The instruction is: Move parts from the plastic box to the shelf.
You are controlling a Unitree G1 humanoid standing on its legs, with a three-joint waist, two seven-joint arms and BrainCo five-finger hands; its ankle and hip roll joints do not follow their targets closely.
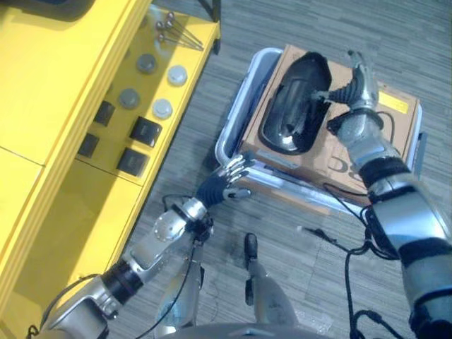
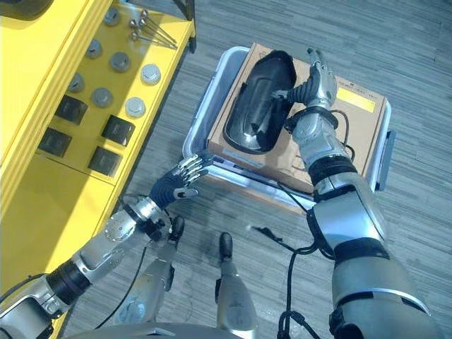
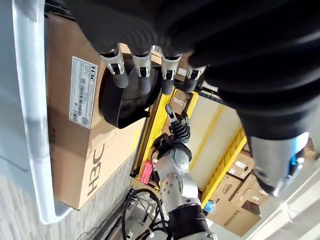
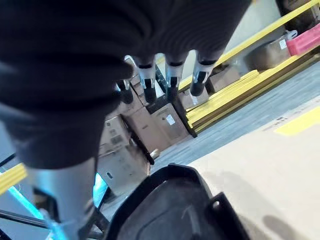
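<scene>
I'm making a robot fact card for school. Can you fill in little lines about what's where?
Black part: black shell lying on the cardboard box
Cardboard box: sits in the plastic box
Right hand: open, above the black shell's edge
Left hand: open, at the plastic box's near corner
Shelf: yellow shelf with small dark blocks and round caps

Both arms are silver-grey metal with black bands. A dark ribbed cover wraps the left hand [image 1: 224, 181] and the right hand [image 1: 351, 86] behind silver fingers [image 3: 141, 71], whose tips are dark.
</scene>
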